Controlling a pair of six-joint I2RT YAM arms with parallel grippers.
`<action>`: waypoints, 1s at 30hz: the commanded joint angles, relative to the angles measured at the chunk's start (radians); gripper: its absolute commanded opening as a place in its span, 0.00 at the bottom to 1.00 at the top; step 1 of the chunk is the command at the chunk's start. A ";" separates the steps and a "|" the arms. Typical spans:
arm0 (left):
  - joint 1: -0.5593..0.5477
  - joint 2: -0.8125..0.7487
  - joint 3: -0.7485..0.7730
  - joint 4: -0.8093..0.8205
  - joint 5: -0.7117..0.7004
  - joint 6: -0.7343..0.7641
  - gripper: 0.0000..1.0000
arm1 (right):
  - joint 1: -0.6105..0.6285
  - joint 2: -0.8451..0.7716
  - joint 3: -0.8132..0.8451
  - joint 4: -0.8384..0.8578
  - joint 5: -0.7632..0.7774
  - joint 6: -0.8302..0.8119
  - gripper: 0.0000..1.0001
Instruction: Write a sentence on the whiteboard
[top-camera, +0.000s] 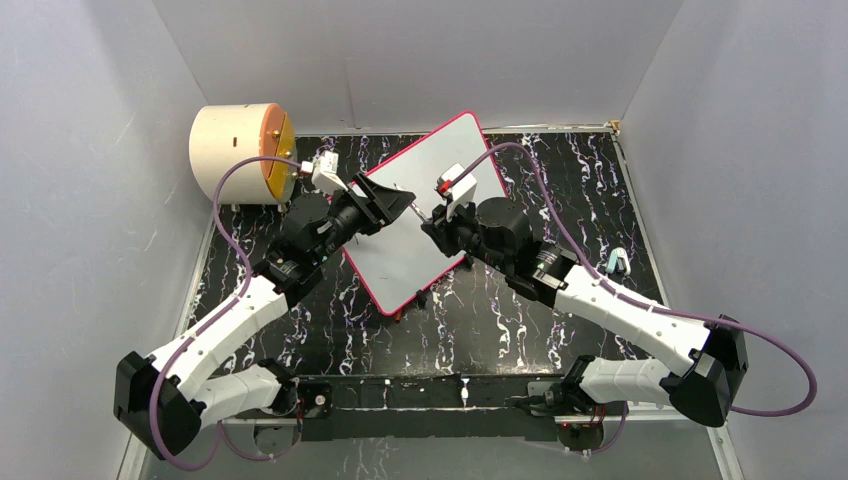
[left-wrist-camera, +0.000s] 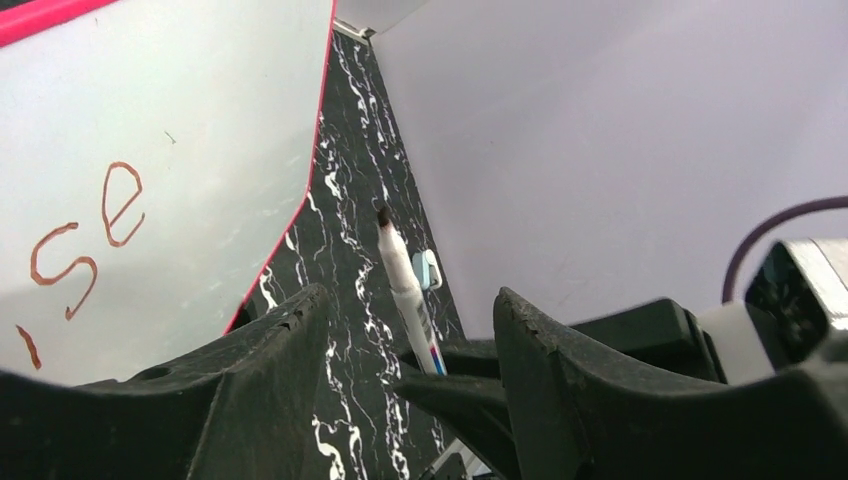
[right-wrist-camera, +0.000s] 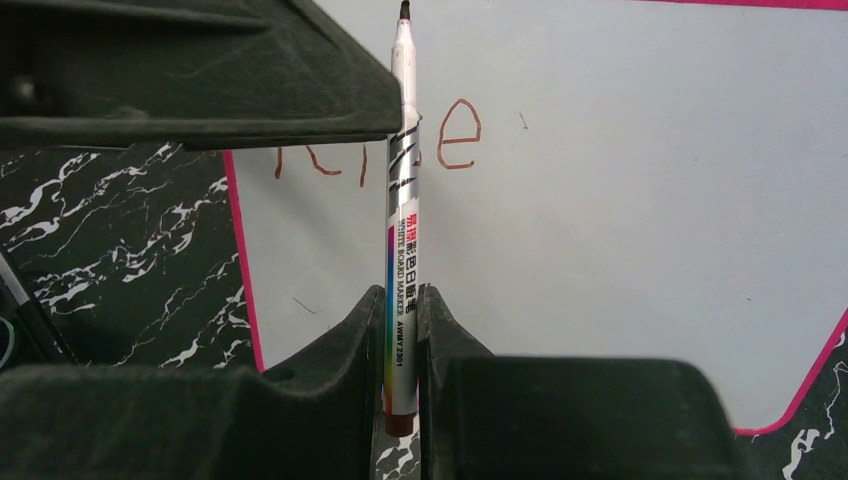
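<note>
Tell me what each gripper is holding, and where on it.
Right gripper pinches the slim white whiteboard marker near its tail end; left gripper holds nothing.

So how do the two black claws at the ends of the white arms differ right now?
The right gripper is shut on a slim white whiteboard marker, tip pointing out beyond its fingers; the left gripper is spread wide and holds nothing. The right reaches the white, pink-rimmed whiteboard from its right side, the left from its left. Both are black, two-fingered, and close together over the board near the reddish-brown letters.
</note>
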 joint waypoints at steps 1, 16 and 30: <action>-0.030 0.031 0.000 0.092 -0.094 -0.036 0.56 | 0.011 -0.047 -0.018 0.093 0.003 0.018 0.00; -0.059 0.049 -0.086 0.217 -0.126 -0.173 0.00 | 0.017 -0.083 -0.104 0.213 -0.001 0.034 0.00; -0.061 0.009 -0.182 0.279 -0.196 -0.431 0.00 | 0.018 -0.167 -0.287 0.553 0.058 0.232 0.46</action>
